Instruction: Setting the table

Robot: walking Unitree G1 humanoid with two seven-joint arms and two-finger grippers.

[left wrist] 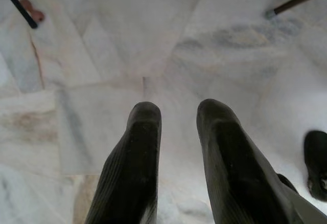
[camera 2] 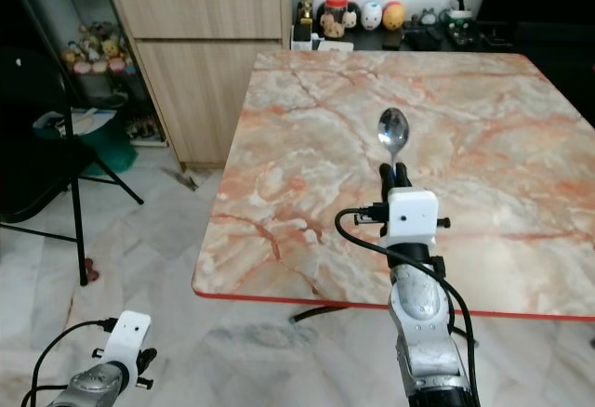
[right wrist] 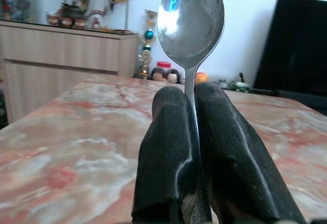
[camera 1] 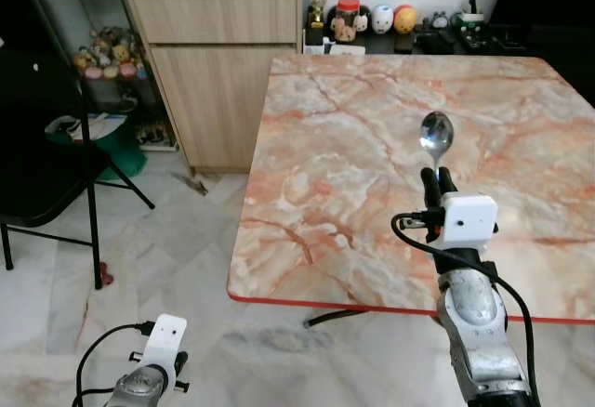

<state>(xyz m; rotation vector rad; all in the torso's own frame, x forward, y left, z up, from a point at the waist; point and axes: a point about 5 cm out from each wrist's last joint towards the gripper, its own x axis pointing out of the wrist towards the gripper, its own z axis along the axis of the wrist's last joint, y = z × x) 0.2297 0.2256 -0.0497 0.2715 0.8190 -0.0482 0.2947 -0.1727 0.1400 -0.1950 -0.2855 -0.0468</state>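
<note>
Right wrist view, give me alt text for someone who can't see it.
The right end effector grips a silver spoon by its handle, bowl pointing up, above a pink marble table. A wooden cabinet stands behind.

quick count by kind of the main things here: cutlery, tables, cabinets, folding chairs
spoon, held by the right end effector: 1
marble table: 1
wooden cabinet: 1
black folding chair: 1
total: 4

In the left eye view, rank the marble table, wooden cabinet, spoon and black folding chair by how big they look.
1. Marble table
2. Wooden cabinet
3. Black folding chair, cut off by the frame, so its rank against the cabinet is unsure
4. Spoon
</note>
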